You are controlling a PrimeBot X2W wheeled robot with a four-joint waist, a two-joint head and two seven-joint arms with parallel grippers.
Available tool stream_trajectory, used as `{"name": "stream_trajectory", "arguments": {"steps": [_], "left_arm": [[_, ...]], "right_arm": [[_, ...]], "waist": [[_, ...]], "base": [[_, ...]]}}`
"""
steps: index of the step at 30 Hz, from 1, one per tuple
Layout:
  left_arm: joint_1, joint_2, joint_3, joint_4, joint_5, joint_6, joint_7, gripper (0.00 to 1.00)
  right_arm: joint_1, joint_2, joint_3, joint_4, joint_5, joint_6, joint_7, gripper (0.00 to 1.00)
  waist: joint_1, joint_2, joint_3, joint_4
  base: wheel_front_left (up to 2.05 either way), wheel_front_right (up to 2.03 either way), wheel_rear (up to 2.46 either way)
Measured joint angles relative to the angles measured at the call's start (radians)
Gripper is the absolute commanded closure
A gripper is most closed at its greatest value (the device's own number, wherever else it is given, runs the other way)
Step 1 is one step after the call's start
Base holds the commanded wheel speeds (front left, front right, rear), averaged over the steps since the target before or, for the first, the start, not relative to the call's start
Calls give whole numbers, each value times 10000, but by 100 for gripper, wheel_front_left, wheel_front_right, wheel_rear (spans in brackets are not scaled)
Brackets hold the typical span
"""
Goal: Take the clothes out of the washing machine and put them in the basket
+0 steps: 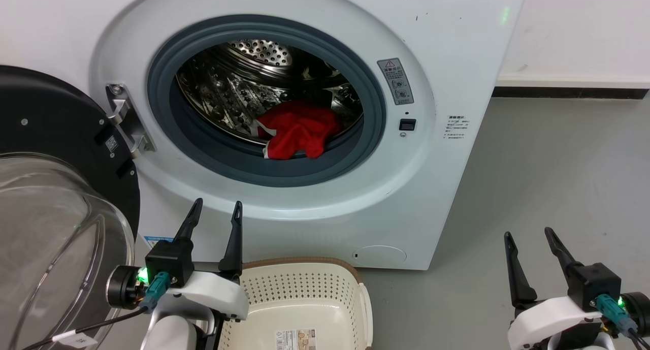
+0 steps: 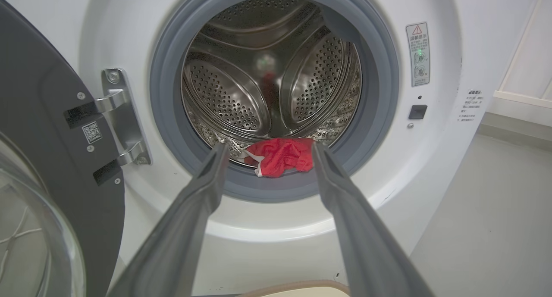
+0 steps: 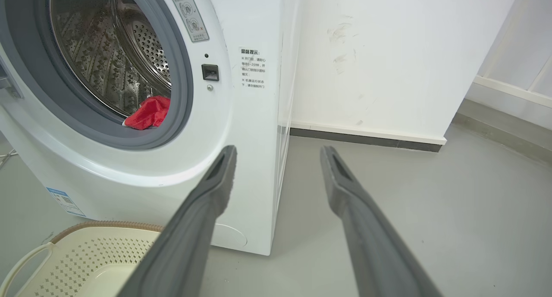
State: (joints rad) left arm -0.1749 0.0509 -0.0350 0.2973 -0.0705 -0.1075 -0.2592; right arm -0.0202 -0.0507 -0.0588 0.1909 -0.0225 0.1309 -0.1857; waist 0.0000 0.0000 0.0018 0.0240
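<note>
Clothes: the bright red soft garment with white trim (image 1: pixel 299 129) lies crumpled at the near lip of the steel drum. Its front edge spills onto the grey rubber ring (image 1: pixel 203 141).
Washer: the large white front-loading washing machine (image 1: pixel 457 187) stands open. Its black-rimmed glass door (image 1: pixel 51 136) is swung out to the left.
Basket: the cream perforated plastic laundry basket with a brown woven-look rim (image 1: pixel 299 262) sits on the grey floor (image 1: pixel 558 177), near, just in front of the washer's base. Nothing red lies in it.
Left fingers: the left fingers (image 1: pixel 234 238) are spread apart and hold nothing. They point at the drum mouth from outside, with the garment framed between them in the left wrist view.
Right fingers: the right fingers (image 1: pixel 514 268) are also parted and bare. They are well off to the right, over the floor.
Done: the door is open.
Left: the reach in, the grasp, the lift out and the drop into the basket. By my reading the task has barely begun.
</note>
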Motion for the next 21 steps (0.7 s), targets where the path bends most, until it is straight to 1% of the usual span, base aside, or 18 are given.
{"name": "stream_trajectory", "arguments": {"steps": [4,21], "left_arm": [[-67,-2,19,86,77,21,-12,0],[-210,-2,98,178,58,113,-13,0]], "right_arm": [[0,0,2,35,-109,0,-33,0],[-12,0,4,115,56,0,-44,0]], "waist": [[0,0,15,-25],[0,0,118,-94]], "base": [[0,0,0],[0,0,0]]}}
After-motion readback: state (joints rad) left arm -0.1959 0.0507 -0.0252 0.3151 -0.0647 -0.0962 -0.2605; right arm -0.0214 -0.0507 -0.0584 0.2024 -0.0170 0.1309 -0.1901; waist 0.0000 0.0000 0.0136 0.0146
